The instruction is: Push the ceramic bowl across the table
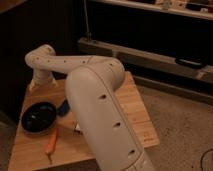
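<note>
Ceramic bowl (38, 116): set upright on the left part of the table as viewed, close to that edge. Nothing is seen inside it. Being low, wide and flat-based, it is judged likely to slide rather than tip if it is pressed low on its wall.

Table (131, 110): most of the plank top lies to the right of the bowl, so a push across is judged to run that way or toward the near edge. The middle of the top is hidden by the arm.

Blue object (63, 107): laid just beside the bowl's right rim. Whether it touches the rim cannot be told, nor what it is. It is judged to sit in the path of a rightward push.

Orange stick (51, 142): laid in front of the bowl, nearer the camera and apart from it. It is judged to obstruct a push toward the near edge.

Gripper (35, 84): held over the far left corner of the table, behind the bowl and apart from it. The jaws are spread wide and nothing is held. This placement is judged to suit a push from behind, with the fingers used as a blunt pusher.

Arm (100, 120): folded over the table from the near right, so that the wrist is brought down at the far side.

Step in hand: approach is judged. Contact with the bowl is not yet made.

Risk: the blue object may be swept along.
</note>
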{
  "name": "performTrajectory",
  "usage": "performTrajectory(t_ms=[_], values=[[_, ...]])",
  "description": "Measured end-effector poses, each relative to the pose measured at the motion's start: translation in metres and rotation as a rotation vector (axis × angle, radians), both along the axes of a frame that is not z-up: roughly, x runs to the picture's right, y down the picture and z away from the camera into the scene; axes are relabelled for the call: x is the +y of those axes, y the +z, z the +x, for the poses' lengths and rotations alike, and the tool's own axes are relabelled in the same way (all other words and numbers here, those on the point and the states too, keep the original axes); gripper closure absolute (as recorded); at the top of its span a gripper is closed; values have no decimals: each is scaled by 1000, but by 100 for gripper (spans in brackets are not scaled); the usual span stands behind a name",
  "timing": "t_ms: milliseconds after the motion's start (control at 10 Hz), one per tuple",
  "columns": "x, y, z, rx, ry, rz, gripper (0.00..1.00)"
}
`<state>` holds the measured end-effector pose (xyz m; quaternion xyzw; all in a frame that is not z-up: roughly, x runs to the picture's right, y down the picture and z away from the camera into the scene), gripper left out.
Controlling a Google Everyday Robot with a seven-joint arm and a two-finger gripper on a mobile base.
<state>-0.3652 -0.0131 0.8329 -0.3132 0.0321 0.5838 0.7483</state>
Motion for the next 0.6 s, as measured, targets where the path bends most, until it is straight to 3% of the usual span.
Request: performTrajectory(t_ms=[200, 600], values=[[6, -2, -21, -23, -9, 3, 20], [26, 11, -34, -13, -42, -3, 20]])
